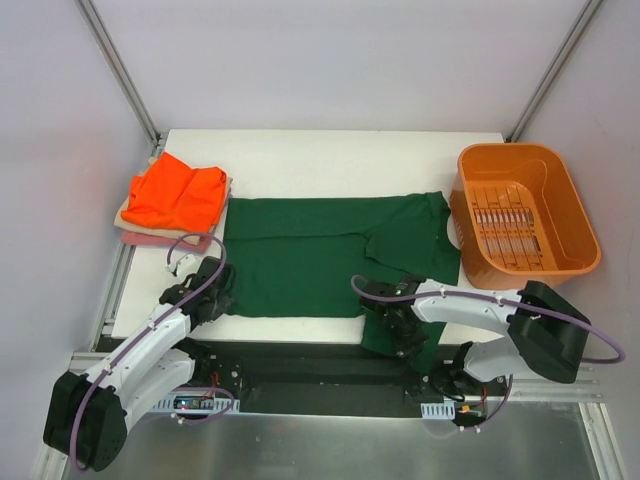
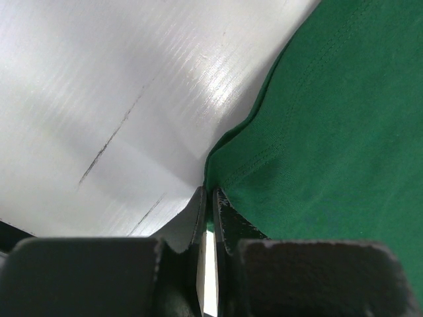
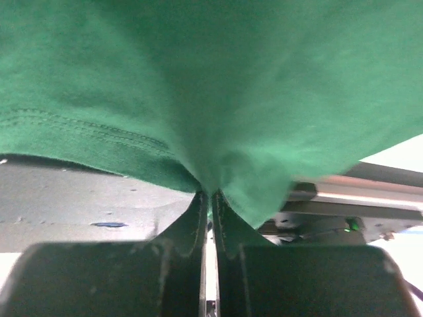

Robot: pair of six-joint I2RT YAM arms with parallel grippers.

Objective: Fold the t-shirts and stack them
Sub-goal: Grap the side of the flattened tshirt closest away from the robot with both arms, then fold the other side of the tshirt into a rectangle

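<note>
Green t-shirt [image 1: 310, 250] is lying spread across the table [image 1: 300, 150], left gripper [image 2: 211, 191] pinching its near-left hem corner, right gripper [image 3: 210, 193] pinching its overhanging near-right edge, both needing level lifting, keeping hem taut for a straight fold.

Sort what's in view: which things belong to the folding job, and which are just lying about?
Job in hand:
- green shirt, pinched by left gripper and right gripper
- orange shirt, on top of the stack
- cream shirt and pink shirt, under it

Lying about:
- basket, on the right of the table
</note>
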